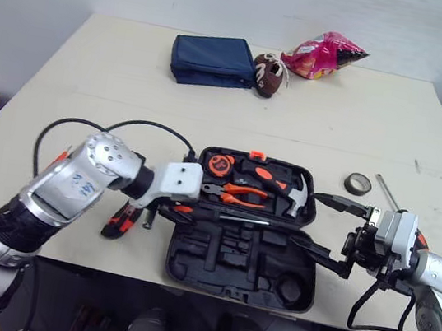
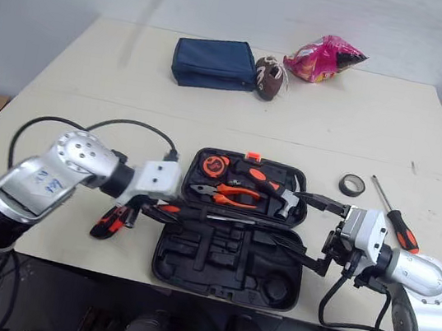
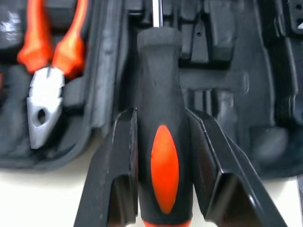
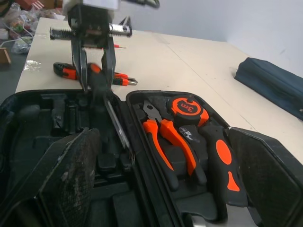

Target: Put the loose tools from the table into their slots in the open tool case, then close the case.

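The black tool case (image 1: 264, 265) lies open near the table's front edge. Its far half holds a tape measure (image 1: 220, 164), orange pliers (image 1: 238, 193) and a hammer (image 1: 283, 185). My left gripper (image 1: 174, 208) is at the case's left edge, shut on a screwdriver with a black and orange handle (image 3: 161, 151). The screwdriver's shaft (image 1: 240, 217) reaches over the case's middle. My right gripper (image 1: 326, 229) stands open at the case's right edge, one finger (image 4: 71, 179) on each side of that edge. A black and orange hand tool (image 1: 121, 221) lies on the table left of the case.
Another orange-handled screwdriver (image 2: 400, 221) and a black tape roll (image 1: 357, 183) lie right of the case. A blue pouch (image 1: 213, 59), a brown shoe and a pink snack bag (image 1: 325, 56) sit at the back of the table.
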